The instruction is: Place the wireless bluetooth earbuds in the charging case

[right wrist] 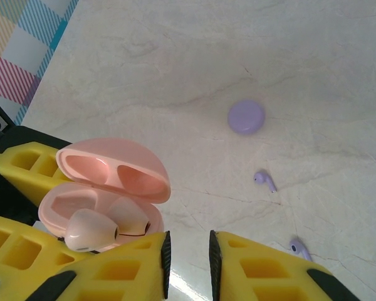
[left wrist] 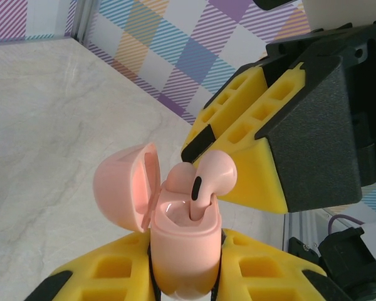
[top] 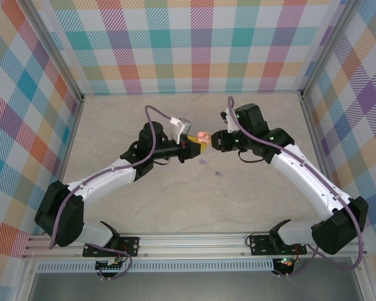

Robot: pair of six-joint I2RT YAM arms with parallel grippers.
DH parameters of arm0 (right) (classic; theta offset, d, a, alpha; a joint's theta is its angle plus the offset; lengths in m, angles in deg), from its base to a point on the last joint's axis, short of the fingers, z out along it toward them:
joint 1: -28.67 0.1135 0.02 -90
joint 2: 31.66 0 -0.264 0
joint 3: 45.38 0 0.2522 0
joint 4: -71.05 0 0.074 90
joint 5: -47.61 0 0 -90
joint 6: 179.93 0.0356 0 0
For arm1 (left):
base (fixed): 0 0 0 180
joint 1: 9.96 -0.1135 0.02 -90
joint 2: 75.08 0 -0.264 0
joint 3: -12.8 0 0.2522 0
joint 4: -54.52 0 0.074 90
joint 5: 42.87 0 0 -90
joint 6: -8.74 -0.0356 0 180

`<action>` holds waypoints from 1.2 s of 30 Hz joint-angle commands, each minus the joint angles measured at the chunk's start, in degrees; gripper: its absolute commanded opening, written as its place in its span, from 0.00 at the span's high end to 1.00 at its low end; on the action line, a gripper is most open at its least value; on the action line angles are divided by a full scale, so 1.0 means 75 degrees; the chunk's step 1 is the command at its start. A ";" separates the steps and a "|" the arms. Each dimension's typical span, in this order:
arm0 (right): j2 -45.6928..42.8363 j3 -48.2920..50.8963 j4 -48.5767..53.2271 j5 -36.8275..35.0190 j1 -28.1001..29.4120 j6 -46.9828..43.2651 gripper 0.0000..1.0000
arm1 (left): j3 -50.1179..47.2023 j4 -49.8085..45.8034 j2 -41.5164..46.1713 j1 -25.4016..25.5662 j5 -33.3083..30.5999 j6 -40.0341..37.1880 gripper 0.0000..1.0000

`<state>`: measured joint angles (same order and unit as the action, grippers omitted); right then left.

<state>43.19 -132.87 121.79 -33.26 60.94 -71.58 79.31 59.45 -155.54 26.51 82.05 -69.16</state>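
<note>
While the left gripper point(left wrist: 185, 279) holds: its yellow jaws pinch the base of the pink case point(left wrist: 185, 251), with the lid point(left wrist: 122, 188) swung open at 9 o'clock.
Right gripper point(right wrist: 188, 251): the jaws are drawn nearly together with a thin gap and nothing between them. In the right wrist view the tips sit just beside the case, at its 4 o'clock.
Pink earbud point(left wrist: 208, 174): the stem is down in a well and the head stands proud of the rim, leaning toward 1 o'clock. It looks only half seated.
Second well: whether it is filled cannot be told.
Step in hand: probably pressing this bud home.
Doing it well: the right fingertip should bear on the rounded head and push gently along the line of the stem. The left clamp needs a firm, low hold so the case does not twist.
Risk: a sideways shove could flip the bud out or knock the lid.
Table point(right wrist: 175, 63): from the pink case, the lilac case point(right wrist: 246, 116) lies at 2 o'clock. The two lilac earbuds point(right wrist: 265, 180) point(right wrist: 299, 248) lie loose at 3 and 4 o'clock.
</note>
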 commanded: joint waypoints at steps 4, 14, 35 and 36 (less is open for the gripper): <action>-0.0071 -0.0235 -0.0271 0.0478 0.0044 -0.0173 0.73 | 0.0349 -0.0099 -0.0024 0.0181 0.0092 -0.0254 0.78; -0.0121 -0.0293 -0.0346 0.0399 0.0045 -0.0162 0.73 | 0.0410 -0.0265 -0.0087 0.0238 0.0044 -0.0335 0.78; -0.0095 -0.0327 -0.0447 0.0978 0.0159 -0.0312 0.72 | 0.0486 -0.0421 -0.0078 0.0259 -0.0027 -0.0375 0.79; -0.0089 -0.0335 -0.0428 0.0975 0.0163 -0.0325 0.72 | 0.0479 -0.0419 -0.0080 0.0259 -0.0026 -0.0382 0.79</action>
<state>43.13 -133.57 119.75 -27.49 61.77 -72.87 80.93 55.02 -156.13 27.21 80.60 -70.65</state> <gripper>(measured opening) 0.276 0.214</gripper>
